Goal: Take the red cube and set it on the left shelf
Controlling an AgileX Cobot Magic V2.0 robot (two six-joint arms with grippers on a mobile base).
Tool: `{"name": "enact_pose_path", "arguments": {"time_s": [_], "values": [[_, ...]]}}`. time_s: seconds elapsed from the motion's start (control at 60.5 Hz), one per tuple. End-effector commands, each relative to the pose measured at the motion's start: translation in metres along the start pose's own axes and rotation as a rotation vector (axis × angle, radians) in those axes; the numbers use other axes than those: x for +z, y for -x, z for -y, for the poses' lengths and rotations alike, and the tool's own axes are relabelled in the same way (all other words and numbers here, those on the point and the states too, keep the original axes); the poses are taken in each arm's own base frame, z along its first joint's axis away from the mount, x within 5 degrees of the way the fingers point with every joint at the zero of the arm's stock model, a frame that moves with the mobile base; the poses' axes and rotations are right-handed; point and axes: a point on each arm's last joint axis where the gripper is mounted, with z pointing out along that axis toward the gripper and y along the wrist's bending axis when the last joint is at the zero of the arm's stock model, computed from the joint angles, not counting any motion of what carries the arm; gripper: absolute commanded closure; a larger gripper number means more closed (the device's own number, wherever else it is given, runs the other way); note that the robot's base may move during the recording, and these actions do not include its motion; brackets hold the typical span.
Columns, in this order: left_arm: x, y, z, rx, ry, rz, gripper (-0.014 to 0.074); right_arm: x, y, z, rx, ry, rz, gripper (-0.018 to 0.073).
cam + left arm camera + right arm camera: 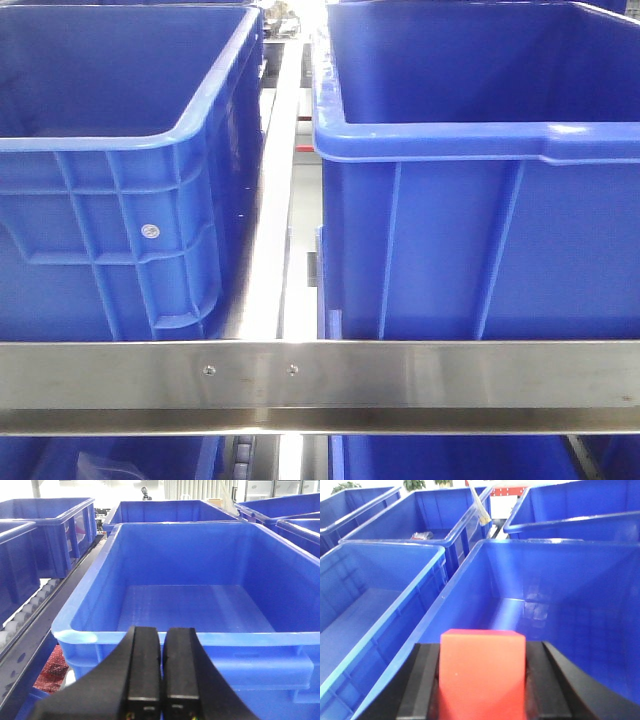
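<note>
One red cube (482, 672), bottom centre of the right wrist view, clamped between the two black fingers (422, 680) of the right gripper (482, 680); a finger presses each side face, top face clear. It hangs above the near rim of a blue bin (570, 595) that fills the right half of that frame; the bin floor shows bare. A second blue bin (375, 595) sits at left of frame, more bins (440, 510) across the top, one with a small dark-and-red item (422, 535) inside, too small to name.

Left gripper (161, 680), bottom centre of the left wrist view: black fingers pressed together, nothing between them, pointed at an empty blue bin (200, 575). Roller track (30, 610) at left edge.

Front view: two bins side by side, steel rail (320, 385) across the bottom, no cube or gripper visible.

Step, as I judge it: pick is done, carry phase. Next move calls for taking the cube leftward to the left shelf, keeping the grip, clearing the bin rims, then lowering and releasing. Which surface counts as the left shelf can't be told for sure.
</note>
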Motion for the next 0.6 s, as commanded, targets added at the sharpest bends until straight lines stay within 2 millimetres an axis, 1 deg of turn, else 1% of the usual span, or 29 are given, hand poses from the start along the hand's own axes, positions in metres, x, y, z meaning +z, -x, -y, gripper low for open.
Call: {"name": "enact_pose_path", "arguments": {"time_s": [0.0, 0.083, 0.116, 0.248, 0.298, 0.314, 0.331, 0.347, 0.364, 0.414, 0.463, 0.496, 0.546, 0.579], "values": [[-0.001, 0.0, 0.0, 0.0, -0.004, 0.073, 0.0495, 0.005, 0.015, -0.001, -0.009, 0.001, 0.095, 0.053], [-0.001, 0.0, 0.0, 0.0, -0.004, 0.073, 0.0495, 0.022, 0.012, 0.0, -0.009, -0.006, 0.036, 0.053], [-0.001, 0.0, 0.0, 0.0, -0.004, 0.073, 0.0495, 0.032, 0.011, 0.0, -0.008, -0.009, 0.005, 0.053], [-0.001, 0.0, 0.0, 0.0, -0.004, 0.073, 0.0495, 0.079, 0.013, 0.001, -0.007, -0.02, -0.082, 0.0522], [-0.001, 0.0, 0.0, 0.0, -0.004, 0.073, 0.0495, 0.098, 0.014, 0.001, -0.007, -0.023, -0.111, 0.0496], [-0.001, 0.0, 0.0, 0.0, -0.004, 0.073, 0.0495, 0.102, 0.017, 0.001, -0.008, -0.023, -0.111, 0.0473], [-0.001, 0.0, 0.0, 0.0, -0.004, 0.073, 0.0495, 0.109, 0.015, 0.001, -0.008, -0.024, -0.125, 0.0454], [-0.001, 0.0, 0.0, 0.0, -0.004, 0.073, 0.0495, 0.113, 0.02, 0.0, -0.009, -0.024, -0.123, 0.0419], [-0.001, 0.0, 0.0, 0.0, -0.004, 0.073, 0.0495, 0.119, 0.019, 0.001, -0.01, -0.025, -0.135, 0.0391], [-0.001, 0.0, 0.0, 0.0, -0.004, 0.073, 0.0495, 0.133, 0.018, 0.001, -0.016, -0.028, -0.161, 0.0272], [-0.001, 0.0, 0.0, 0.0, -0.004, 0.073, 0.0495, 0.145, 0.021, 0.001, -0.023, -0.029, -0.172, 0.0092], [-0.001, 0.0, 0.0, 0.0, -0.004, 0.073, 0.0495, 0.152, 0.021, 0.001, -0.029, -0.031, -0.179, 0.001], [-0.001, 0.0, 0.0, 0.0, -0.004, 0.073, 0.0495, 0.16, 0.021, 0.002, -0.034, -0.035, -0.191, -0.0052], [-0.001, 0.0, 0.0, 0.0, -0.004, 0.073, 0.0495, 0.163, 0.02, 0.003, -0.035, -0.037, -0.201, -0.0041]]}}
